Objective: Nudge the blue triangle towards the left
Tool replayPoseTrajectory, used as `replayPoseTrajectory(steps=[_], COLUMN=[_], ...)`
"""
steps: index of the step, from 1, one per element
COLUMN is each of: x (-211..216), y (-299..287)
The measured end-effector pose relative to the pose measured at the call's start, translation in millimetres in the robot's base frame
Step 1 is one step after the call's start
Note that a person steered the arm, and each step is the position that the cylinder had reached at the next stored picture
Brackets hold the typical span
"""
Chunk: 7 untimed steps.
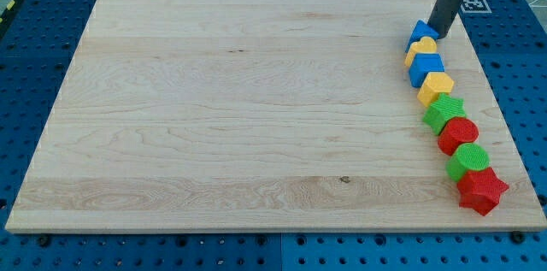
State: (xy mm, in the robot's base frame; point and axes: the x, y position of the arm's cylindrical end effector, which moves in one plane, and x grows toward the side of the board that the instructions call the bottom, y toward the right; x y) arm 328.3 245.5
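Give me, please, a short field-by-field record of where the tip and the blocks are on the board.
board: wooden
tip: my tip, at the blue triangle's right edge
block column, top to bottom: blue triangle, yellow heart, blue block, yellow block, green star, red round block, green round block, red star
column location: view's right edge

The board [256,108] was pale, smooth-sanded wood with visible grain and a small dark knot, the blue triangle [420,31] and its neighbouring blocks looked like matt smooth plastic, and the rod above my tip [441,37] was dull dark.
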Motion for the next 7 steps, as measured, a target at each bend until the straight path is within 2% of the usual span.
replayPoseTrajectory(steps=[7], x=[8.2], y=[0.6])
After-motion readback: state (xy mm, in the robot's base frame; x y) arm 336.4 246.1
